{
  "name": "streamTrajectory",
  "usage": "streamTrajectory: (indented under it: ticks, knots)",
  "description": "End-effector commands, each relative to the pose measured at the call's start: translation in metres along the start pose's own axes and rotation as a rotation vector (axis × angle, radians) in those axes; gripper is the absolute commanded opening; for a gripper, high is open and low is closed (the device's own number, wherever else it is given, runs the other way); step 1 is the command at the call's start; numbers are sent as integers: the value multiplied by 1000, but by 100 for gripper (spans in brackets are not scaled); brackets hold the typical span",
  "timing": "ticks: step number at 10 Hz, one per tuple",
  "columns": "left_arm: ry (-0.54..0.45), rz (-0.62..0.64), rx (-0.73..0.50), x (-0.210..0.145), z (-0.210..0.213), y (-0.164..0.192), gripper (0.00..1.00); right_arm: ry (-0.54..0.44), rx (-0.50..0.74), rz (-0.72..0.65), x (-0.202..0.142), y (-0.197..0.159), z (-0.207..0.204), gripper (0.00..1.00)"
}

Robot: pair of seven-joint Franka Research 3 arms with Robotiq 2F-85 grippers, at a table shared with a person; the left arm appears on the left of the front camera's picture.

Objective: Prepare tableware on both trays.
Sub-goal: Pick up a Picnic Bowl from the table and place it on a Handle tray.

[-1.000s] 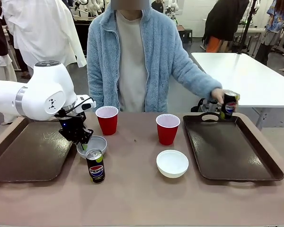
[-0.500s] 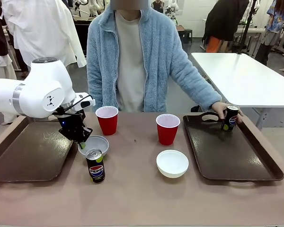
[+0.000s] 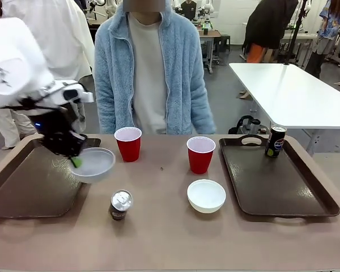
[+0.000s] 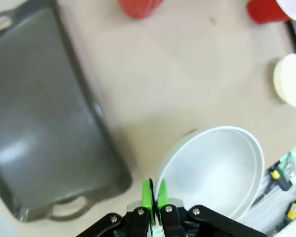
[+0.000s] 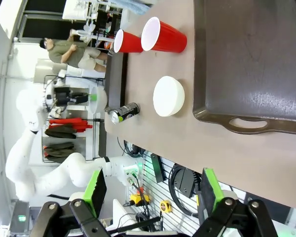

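Observation:
My left gripper is shut on the rim of a white bowl and holds it in the air just to the right of the left tray. In the left wrist view the green fingers pinch the bowl's rim beside the tray. A Pepsi can is tipped over toward the front, its lid facing me. Two red cups and a second bowl stand mid-table. Another Pepsi can stands upright on the right tray. My right gripper is open, off the table's end.
A person in a light blue fleece stands at the far side with both arms down. Another white table stands behind on the right. The right wrist view looks along the right tray toward the bowl and the can.
My left gripper rose and swung left with the bowl toward the left tray. The near Pepsi can tipped over. The person let go of the can on the right tray and drew the hand back.

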State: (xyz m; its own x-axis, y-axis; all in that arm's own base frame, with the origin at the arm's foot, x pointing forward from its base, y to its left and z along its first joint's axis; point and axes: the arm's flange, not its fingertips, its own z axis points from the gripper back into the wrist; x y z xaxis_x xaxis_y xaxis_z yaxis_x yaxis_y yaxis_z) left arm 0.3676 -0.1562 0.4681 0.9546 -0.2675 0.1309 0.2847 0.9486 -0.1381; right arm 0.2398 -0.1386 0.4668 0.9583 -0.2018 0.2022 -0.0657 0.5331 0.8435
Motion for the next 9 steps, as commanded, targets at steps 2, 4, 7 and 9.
streamTrajectory:
  ticks: [2,4,7,9]
  knots:
    - [-27,23,30,-20,14,61,0,-7,14,10,2,-1,0,100]
    - [-36,98,17,-27,28,112,0,-7,14,10,2,-1,0,100]
    - [-78,196,9,-34,41,169,0,-7,14,10,2,-1,0,100]
    - [-71,230,9,-36,21,194,0,-7,14,10,2,-1,0,100]
